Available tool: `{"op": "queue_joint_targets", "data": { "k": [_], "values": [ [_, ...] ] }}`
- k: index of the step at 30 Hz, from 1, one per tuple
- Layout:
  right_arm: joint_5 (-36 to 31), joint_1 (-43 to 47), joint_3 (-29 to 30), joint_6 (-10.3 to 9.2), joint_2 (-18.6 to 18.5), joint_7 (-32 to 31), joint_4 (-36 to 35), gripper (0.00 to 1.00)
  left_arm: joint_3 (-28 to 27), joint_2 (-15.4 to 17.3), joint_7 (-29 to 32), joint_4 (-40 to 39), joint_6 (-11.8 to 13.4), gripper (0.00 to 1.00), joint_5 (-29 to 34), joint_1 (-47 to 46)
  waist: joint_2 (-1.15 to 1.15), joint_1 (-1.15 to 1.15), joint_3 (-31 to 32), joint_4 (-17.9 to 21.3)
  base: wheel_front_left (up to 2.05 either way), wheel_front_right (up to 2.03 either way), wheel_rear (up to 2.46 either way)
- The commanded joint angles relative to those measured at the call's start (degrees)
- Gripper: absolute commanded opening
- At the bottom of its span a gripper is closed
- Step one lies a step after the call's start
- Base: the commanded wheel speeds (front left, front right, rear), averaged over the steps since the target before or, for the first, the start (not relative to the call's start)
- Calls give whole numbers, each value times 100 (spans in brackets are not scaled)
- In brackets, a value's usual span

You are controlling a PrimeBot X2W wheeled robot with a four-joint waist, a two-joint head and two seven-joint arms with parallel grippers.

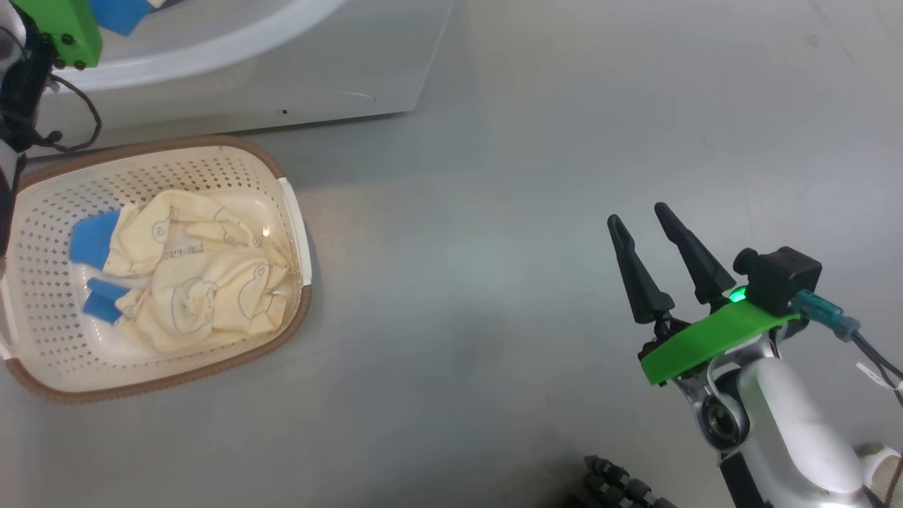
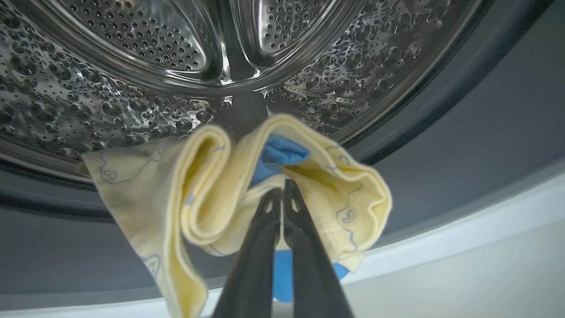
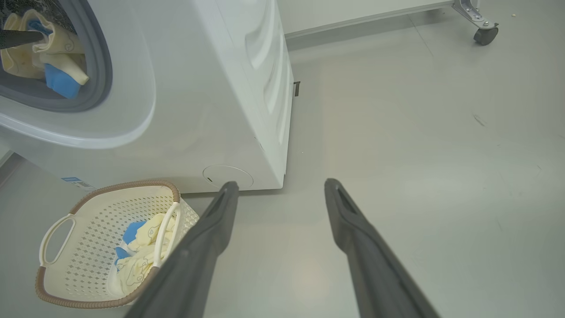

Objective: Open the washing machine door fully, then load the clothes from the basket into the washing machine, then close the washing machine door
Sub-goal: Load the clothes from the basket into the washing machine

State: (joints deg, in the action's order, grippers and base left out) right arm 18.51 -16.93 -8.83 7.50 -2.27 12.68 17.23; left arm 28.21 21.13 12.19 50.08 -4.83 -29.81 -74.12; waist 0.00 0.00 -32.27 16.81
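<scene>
In the left wrist view my left gripper (image 2: 282,183) is shut on a pale-yellow garment (image 2: 203,176) with blue patches, which hangs at the mouth of the steel drum (image 2: 132,53) just over the grey gasket (image 2: 463,132). The right wrist view shows that same garment (image 3: 48,48) in the opening of the white washing machine (image 3: 212,110). More clothes (image 1: 197,282) lie in the cream basket (image 1: 42,282) on the floor in front of the machine (image 1: 317,70). My right gripper (image 1: 637,214) stands open and holds nothing, high over bare floor to the right of the basket. The washing machine door is out of view.
Grey floor spreads out to the right of the machine and the basket (image 3: 88,238). A caster wheel (image 3: 485,34) of a metal frame stands far off by the wall. A dark ribbed part (image 1: 621,487) shows at the bottom edge of the head view.
</scene>
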Motion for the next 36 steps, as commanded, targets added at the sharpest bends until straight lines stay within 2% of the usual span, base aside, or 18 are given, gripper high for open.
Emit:
{"op": "queue_joint_targets", "data": {
  "k": [1, 9, 13, 17, 21, 25, 36],
  "values": [
    [75, -7, -164, -1, -61, 89, -100, 100, -137, 351, -20, -268, 124, 0, 91, -253, 0, 0, -28, 106, 0, 0, 0],
    [321, -126, -362, -1, -61, 179, -40, 100, -168, 789, -618, -361, 644, 0, 471, -453, 0, 0, -341, 650, 0, 0, 0],
    [492, -127, -521, -1, -61, 215, -41, 100, -96, 1165, -994, -82, 904, 0, 839, -803, 0, 0, -597, 1051, 0, 0, 0],
    [605, -101, -614, -1, -61, 227, -72, 100, -109, 1309, -1351, 83, 886, 0, 930, -1165, 0, 0, -815, 1302, 0, 0, 0],
    [616, -9, -515, -1, -61, 229, -185, 100, -126, 1211, -1818, 314, 902, 0, 957, -1496, 0, 0, -928, 1304, 5, 5, 5],
    [564, 88, -510, -1, -61, 230, -325, 100, -209, 1274, -2266, 599, 838, 0, 926, -1835, 0, 0, -1012, 1254, 13, 13, 13],
    [509, 119, -599, -1, -61, 231, -466, 100, -367, 1245, -2668, 1087, 618, 0, 769, -2292, 0, 0, -1096, 1214, 5, 5, 5]
  ]
}}
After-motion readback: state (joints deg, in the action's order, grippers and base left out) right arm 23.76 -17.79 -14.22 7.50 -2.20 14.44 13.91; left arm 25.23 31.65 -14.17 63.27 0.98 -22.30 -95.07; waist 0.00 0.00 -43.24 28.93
